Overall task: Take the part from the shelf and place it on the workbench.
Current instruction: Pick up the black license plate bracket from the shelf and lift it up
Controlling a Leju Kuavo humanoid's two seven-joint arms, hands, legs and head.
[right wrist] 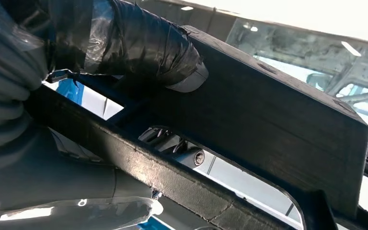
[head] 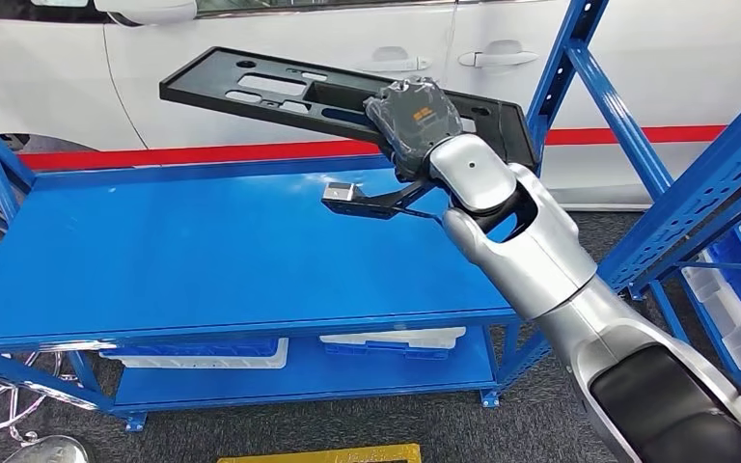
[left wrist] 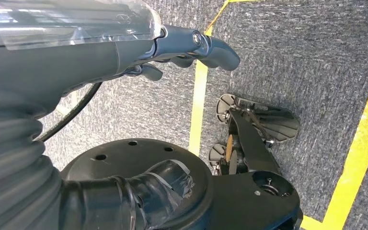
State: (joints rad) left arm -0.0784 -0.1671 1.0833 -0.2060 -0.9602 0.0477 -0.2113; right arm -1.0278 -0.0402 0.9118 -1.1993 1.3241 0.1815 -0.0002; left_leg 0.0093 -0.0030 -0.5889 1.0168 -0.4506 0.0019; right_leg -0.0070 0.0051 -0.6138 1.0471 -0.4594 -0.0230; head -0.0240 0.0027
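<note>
The part (head: 280, 92) is a long black plastic panel with several cutouts. My right hand (head: 415, 121) grips it near one end and holds it in the air, tilted, above the far side of the blue workbench (head: 154, 251). Seen up close from the right wrist, the thumb (right wrist: 172, 52) presses on the black panel (right wrist: 268, 124) and the other fingers (right wrist: 172, 143) are behind it, seen through a cutout. My left hand (left wrist: 191, 45) hangs beside my body over the grey carpet, fingers curled, holding nothing.
A blue shelf frame (head: 637, 164) stands to the right of the workbench, with white bins (head: 733, 309) on its lower levels. White trays (head: 396, 340) lie on the bench's lower shelf. A white car (head: 347, 39) is parked behind. Yellow floor tape (left wrist: 199, 105) crosses the carpet.
</note>
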